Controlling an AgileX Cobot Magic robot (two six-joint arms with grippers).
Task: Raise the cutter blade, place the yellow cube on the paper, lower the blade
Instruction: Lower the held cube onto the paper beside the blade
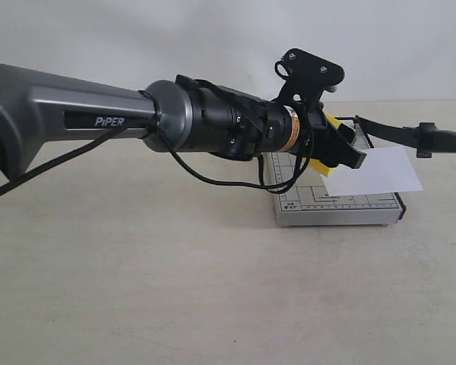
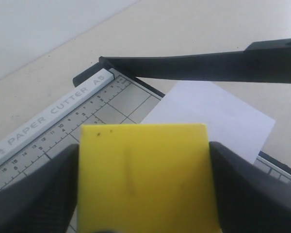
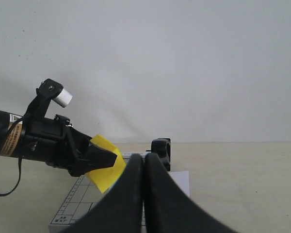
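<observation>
Over the cutter base, left gripper jaws pinch the yellow cube, held off the grid near the paper edge. Cutter blade is raised above the paper. Right gripper jaws pressed together beside the blade; can't tell if they grip it. Base sits on counter.

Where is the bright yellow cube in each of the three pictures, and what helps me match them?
Exterior view: the bright yellow cube peeks out right of centre, above the grey cutter base.
Left wrist view: the cube fills the foreground, clamped in the left gripper.
Right wrist view: the cube sits at the other arm's tip.
Shared landmark: the plain white paper sheet just beyond it.
</observation>
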